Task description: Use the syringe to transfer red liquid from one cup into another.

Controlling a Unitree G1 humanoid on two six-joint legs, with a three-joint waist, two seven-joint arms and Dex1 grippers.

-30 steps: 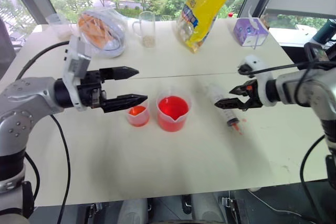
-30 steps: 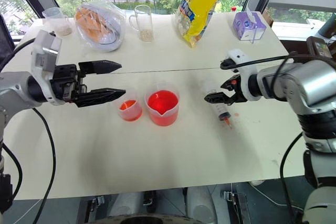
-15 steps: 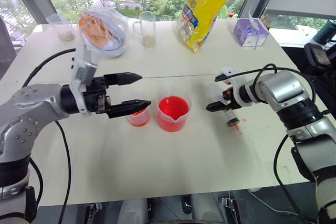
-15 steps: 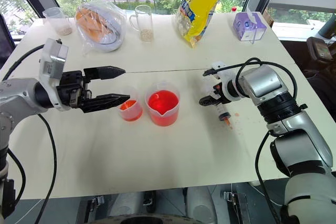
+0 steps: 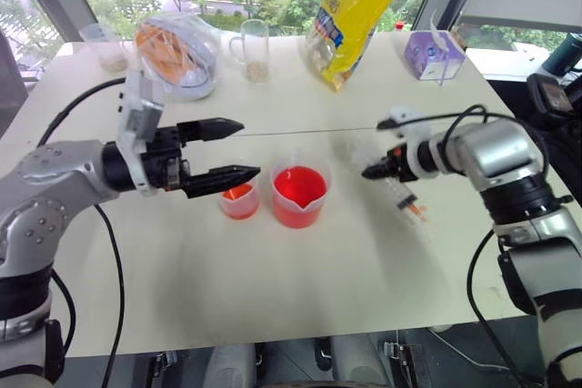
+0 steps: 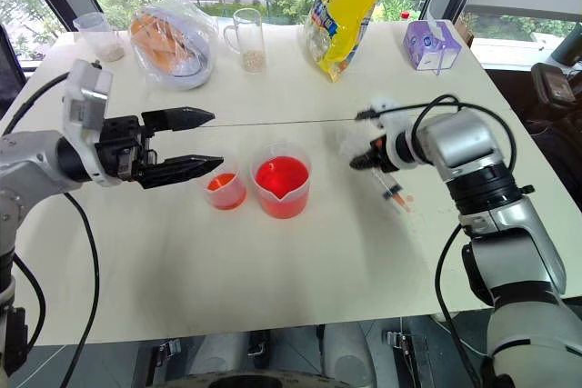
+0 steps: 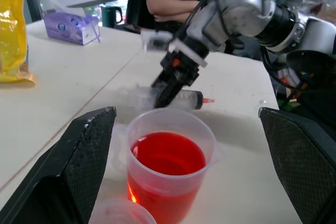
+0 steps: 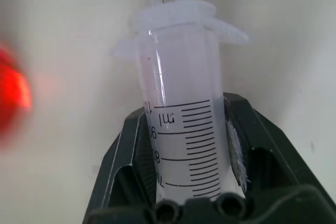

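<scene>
Daylight from the windows at the far side falls on the pale table (image 5: pixel 300 288), which has a thin seam across its middle. Along the far edge stand a yellow bag (image 5: pixel 356 14), a purple tissue box (image 5: pixel 433 54), a glass mug (image 5: pixel 254 50) and a clear lidded container (image 5: pixel 179 54); a person with folded arms is behind the table in the left wrist view. The left gripper (image 5: pixel 235 150) hangs level above the small cup (image 5: pixel 239 200), its two black fingers spread wide and holding nothing. Just right of that cup stands the larger measuring cup (image 5: pixel 299 195) with the red liquid (image 5: pixel 299 185). To its right, the right gripper (image 5: pixel 371 171) is clamped around the barrel of the syringe (image 5: pixel 401 195), which lies slanted with its orange tip pointing to the near right.
</scene>
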